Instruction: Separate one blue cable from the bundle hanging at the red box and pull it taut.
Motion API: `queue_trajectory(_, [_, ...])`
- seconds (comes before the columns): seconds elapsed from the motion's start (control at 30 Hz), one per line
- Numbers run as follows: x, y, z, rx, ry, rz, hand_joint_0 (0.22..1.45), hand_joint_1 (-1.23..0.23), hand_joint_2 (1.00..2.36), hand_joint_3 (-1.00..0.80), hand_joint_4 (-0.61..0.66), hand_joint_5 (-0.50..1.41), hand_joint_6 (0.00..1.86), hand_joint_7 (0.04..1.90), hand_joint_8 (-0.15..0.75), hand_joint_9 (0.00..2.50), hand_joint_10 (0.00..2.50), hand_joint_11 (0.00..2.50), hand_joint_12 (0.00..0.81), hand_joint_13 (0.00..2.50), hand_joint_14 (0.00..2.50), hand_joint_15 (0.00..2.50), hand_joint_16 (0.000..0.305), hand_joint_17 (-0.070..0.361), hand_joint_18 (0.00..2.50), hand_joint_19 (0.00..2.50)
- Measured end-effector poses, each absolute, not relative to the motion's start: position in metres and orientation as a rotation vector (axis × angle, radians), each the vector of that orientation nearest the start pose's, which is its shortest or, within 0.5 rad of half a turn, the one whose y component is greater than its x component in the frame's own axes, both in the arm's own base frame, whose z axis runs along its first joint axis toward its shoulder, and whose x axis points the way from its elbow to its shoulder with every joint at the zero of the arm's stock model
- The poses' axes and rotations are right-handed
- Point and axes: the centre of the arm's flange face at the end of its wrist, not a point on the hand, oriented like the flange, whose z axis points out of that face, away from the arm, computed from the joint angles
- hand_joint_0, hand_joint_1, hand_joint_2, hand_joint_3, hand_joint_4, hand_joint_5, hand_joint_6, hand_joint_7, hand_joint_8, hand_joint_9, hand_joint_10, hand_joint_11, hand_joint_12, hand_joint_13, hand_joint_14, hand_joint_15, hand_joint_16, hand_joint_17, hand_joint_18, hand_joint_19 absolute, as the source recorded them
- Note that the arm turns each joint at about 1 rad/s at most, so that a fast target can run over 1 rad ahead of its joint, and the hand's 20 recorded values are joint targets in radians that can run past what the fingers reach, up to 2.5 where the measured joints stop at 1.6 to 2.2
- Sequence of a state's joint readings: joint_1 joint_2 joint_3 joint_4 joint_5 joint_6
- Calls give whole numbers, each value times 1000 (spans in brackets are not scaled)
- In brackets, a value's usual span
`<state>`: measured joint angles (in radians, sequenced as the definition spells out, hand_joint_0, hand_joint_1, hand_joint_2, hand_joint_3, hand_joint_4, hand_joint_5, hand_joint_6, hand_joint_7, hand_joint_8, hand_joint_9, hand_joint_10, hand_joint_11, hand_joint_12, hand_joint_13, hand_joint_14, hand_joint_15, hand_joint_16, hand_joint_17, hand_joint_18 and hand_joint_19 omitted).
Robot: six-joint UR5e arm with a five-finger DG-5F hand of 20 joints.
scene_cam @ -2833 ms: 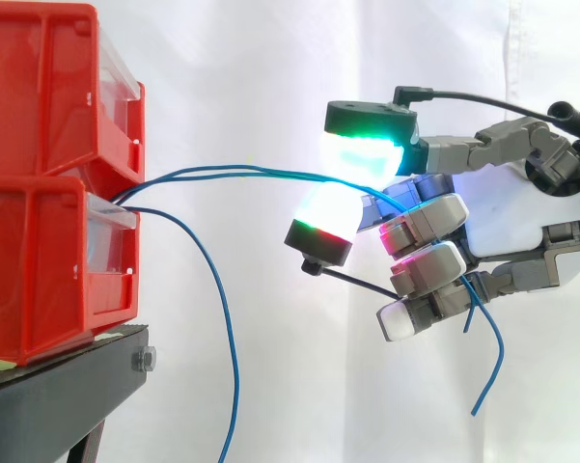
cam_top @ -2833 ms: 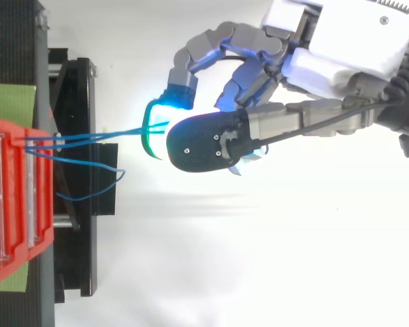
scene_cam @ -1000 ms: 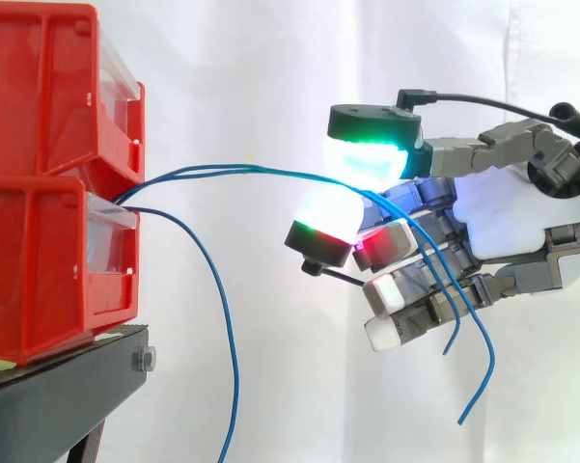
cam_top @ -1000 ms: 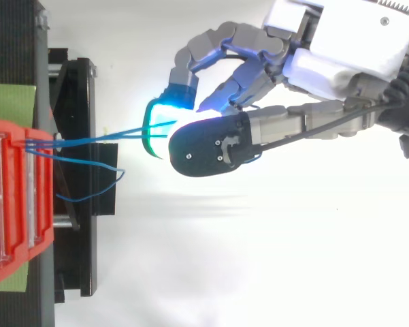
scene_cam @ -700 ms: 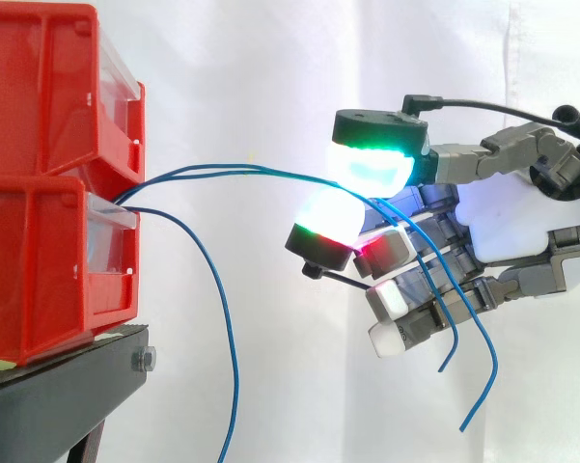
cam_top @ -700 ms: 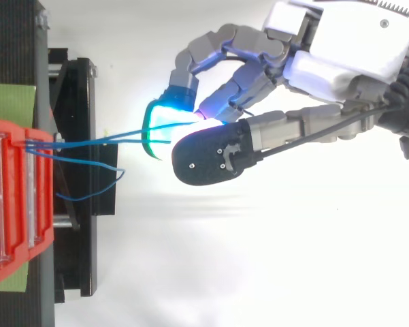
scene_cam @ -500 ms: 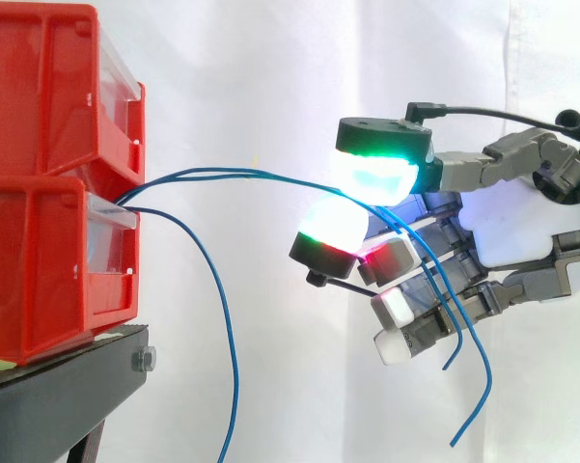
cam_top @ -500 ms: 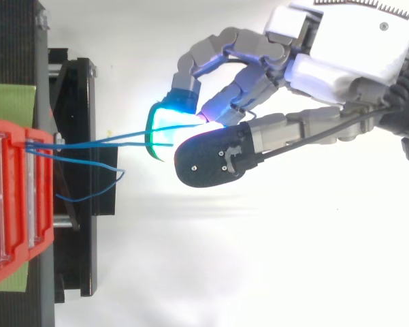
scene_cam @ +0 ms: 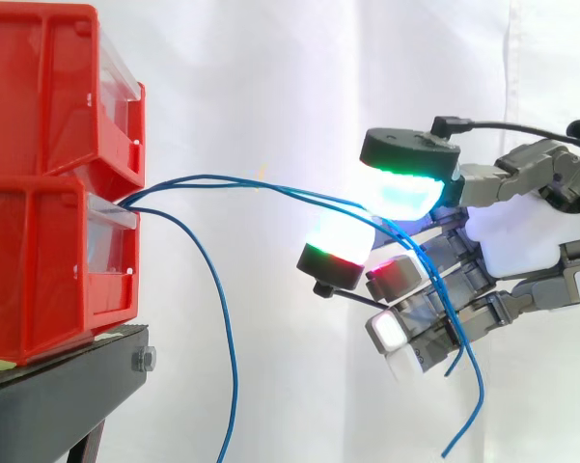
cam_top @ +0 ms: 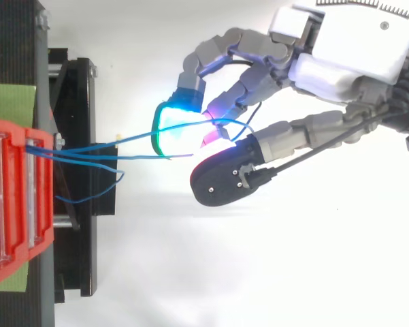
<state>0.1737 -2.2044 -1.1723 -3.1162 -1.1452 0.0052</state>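
1. While the hand [scene_cam: 521,236] is hovering well apart from the red bins [scene_cam: 39,145] that are standing on the bench [scene_cam: 68,386], its fingers [scene_cam: 405,193] are curling loosely around two blue cables [scene_cam: 212,177]. The glowing pads are not pressing together; a gap is showing between them in the side view.
2. These two cables are coming out between the upper and the lower bin and rising in a shallow arc. They are passing between the pads, running on through the hand and hanging free below it.
3. A third blue cable [scene_cam: 229,338] is leaving the bins at the same place and dropping in a long, loose curve beside the bench, apart from the hand.
4. In my judgement the separating is only partly done. One cable is lying aside, but the hand is carrying two and not one, so one of them is waiting to be let go.
5. The pulling is not yet done — both cables in the hand are bowing in an arc and not making a straight line from the bins.
6. What is left, as I am reading it, is a firm pinch on a single cable and then a move away from the bins until that cable is straight. With such a loose hold, the cables are likely to slide through the fingers rather than tighten.
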Motion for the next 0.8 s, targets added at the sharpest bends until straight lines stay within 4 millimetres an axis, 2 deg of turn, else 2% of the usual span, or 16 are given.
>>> queue_trajectory(0.03, [720, -51, 297, 1422, 1188, 880, 464, -687, 1000, -500, 115, -233, 896, 830, 308, 968, 8, 1319, 393, 727, 19, 622, 55, 125, 640, 550])
queue_trajectory(0.1, [720, -51, 297, 1426, 1188, 882, 480, -614, 1000, -500, 123, -230, 887, 823, 310, 977, 9, 1307, 388, 723, 21, 625, 55, 123, 636, 556])
queue_trajectory(0.17, [720, -51, 297, 1430, 1188, 883, 570, -438, 1000, -500, 93, -223, 869, 882, 285, 981, 13, 1295, 365, 711, 20, 622, 50, 111, 604, 579])
queue_trajectory(0.2, [719, -51, 297, 1432, 1188, 884, 584, -432, 1000, -500, 93, -220, 868, 895, 284, 989, 14, 1303, 364, 710, 22, 623, 49, 110, 600, 580])
queue_trajectory(0.3, [719, -51, 297, 1435, 1190, 883, 621, -453, 1002, -481, 90, -221, 871, 912, 284, 993, 15, 1304, 362, 713, 22, 629, 49, 110, 596, 582])
queue_trajectory(0.37, [719, -51, 296, 1436, 1191, 882, 622, -514, 1012, -370, 94, -225, 880, 929, 281, 996, 15, 1331, 362, 715, 23, 636, 49, 111, 600, 580])
queue_trajectory(0.57, [718, -52, 298, 1436, 1190, 882, 630, -610, 1022, -239, 87, -229, 894, 944, 280, 1010, 13, 1359, 368, 728, 22, 638, 50, 112, 613, 580])
queue_trajectory(0.8, [717, -57, 299, 1447, 1184, 878, 653, -673, 1023, -220, 37, -230, 902, 939, 273, 1012, 11, 1397, 369, 732, 22, 627, 49, 111, 619, 578])
